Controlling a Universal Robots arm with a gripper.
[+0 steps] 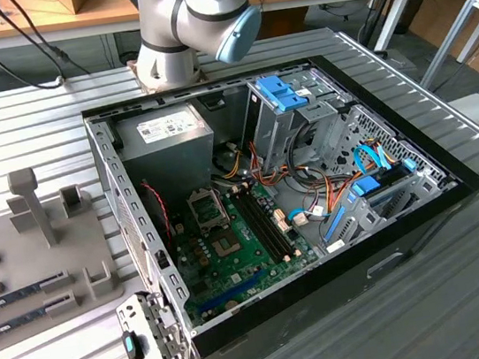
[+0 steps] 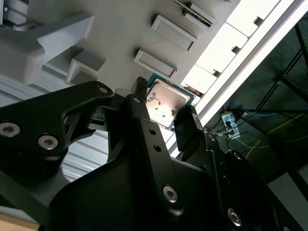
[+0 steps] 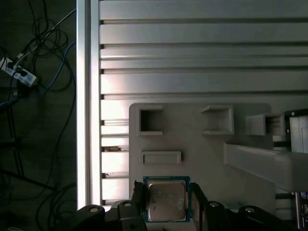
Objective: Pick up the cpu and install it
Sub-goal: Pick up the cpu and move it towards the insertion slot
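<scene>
The cpu (image 3: 166, 201) is a small square chip with a silver-grey top and a thin green rim. It sits between the two black fingers of my gripper (image 3: 167, 193), low over the pale grey fixture tray (image 3: 202, 144). One fingertip (image 3: 138, 197) presses against each of two opposite edges of the chip. In the second wrist view the cpu (image 2: 166, 102) reflects light between the same fingers, and the gripper (image 2: 163, 105) is shut on it. In the exterior view the open computer case (image 1: 278, 201) lies on the table, with the green motherboard (image 1: 229, 234) exposed inside.
The tray carries raised blocks and empty rectangular pockets (image 3: 150, 120); a tall grey post (image 3: 264, 161) stands close by. The ribbed metal table's edge (image 3: 82, 96) runs beside the tray, with cables on the floor beyond it. Inside the case are a grey power-supply box (image 1: 168, 145), drive cages and wiring.
</scene>
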